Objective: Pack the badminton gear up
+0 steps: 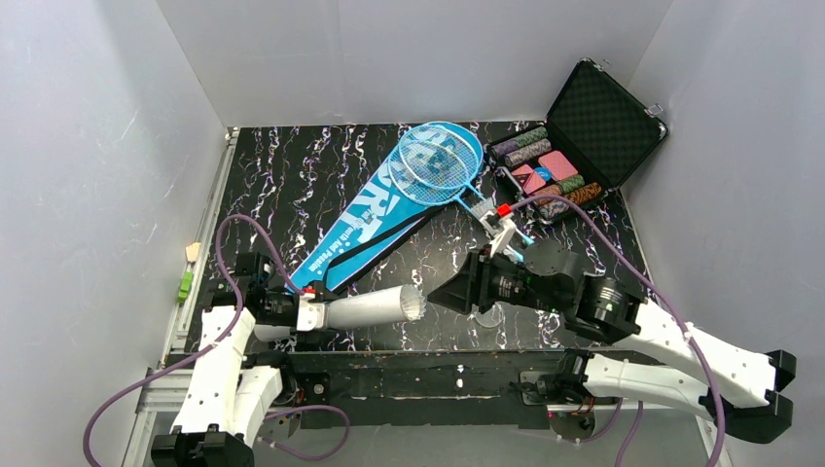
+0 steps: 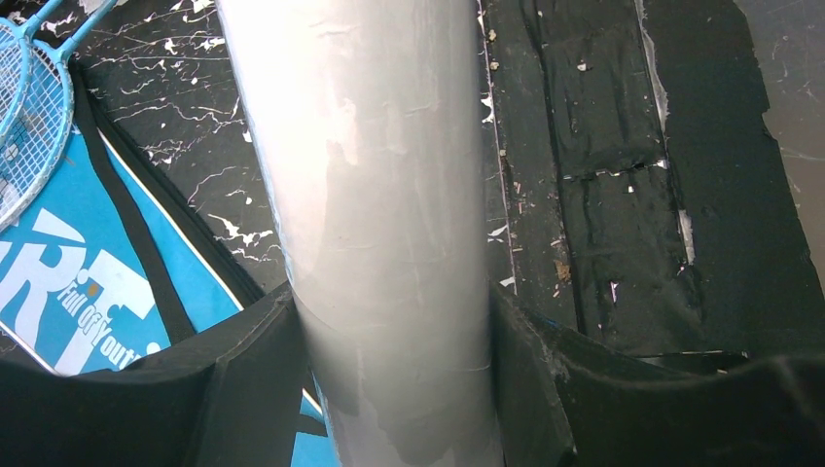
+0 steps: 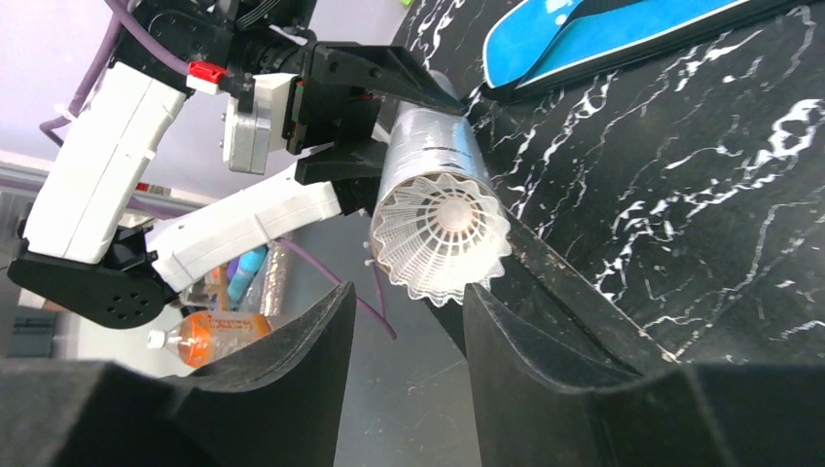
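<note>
My left gripper is shut on the near end of the long white tube and holds it level, mouth to the right. In the left wrist view the tube fills the gap between the fingers of my left gripper. A white plastic shuttlecock sits in the tube's mouth, skirt outward. My right gripper is open and empty, just in front of that skirt. The blue "SPORT" bag lies flat behind. Two light-blue rackets rest on its wide end.
An open black case of coloured chips stands at the back right, by the racket handles. Small blocks lie at the table's left edge. Grey walls close three sides. An orange bottle shows beyond the table's front edge.
</note>
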Tool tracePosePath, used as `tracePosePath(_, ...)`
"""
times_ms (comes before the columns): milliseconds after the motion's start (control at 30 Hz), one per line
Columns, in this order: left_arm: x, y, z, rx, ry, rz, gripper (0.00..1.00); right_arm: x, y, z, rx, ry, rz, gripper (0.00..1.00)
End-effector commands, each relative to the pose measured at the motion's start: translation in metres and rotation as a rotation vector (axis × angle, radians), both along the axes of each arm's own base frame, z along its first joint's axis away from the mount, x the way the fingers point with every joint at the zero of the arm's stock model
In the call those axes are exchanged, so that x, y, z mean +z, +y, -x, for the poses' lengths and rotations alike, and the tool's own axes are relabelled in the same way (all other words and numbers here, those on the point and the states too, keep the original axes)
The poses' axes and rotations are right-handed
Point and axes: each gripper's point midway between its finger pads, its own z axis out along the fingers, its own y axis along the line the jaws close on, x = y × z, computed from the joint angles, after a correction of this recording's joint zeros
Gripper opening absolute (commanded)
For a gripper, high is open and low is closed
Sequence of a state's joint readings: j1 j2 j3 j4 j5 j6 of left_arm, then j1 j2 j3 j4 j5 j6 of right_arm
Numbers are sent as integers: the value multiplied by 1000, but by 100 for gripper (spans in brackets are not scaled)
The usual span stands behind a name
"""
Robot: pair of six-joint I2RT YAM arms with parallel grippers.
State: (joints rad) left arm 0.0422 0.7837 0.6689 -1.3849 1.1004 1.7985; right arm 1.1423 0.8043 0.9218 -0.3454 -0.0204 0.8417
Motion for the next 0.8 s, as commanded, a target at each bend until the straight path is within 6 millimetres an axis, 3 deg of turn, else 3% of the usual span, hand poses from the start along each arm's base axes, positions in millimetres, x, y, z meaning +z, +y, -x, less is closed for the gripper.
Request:
tracePosePath(0, 24, -8, -4, -11, -48, 66, 5, -3, -10, -12, -69, -31, 73, 56)
tracePosePath(133, 30, -10, -5, -2, -43, 90, 5, -28, -1, -16, -55, -3, 172, 65)
tracePosePath(267, 32, -10, -4, -2, -45, 88, 5, -38, 13, -19, -41, 1, 181, 74)
tracePosePath(533, 35, -10, -3, -3, -52, 94, 5, -48, 25, -22, -32, 10, 175, 76)
tracePosePath(767, 40, -12, -5, -2, -50, 112, 5, -71, 38, -18, -1, 67, 189, 75)
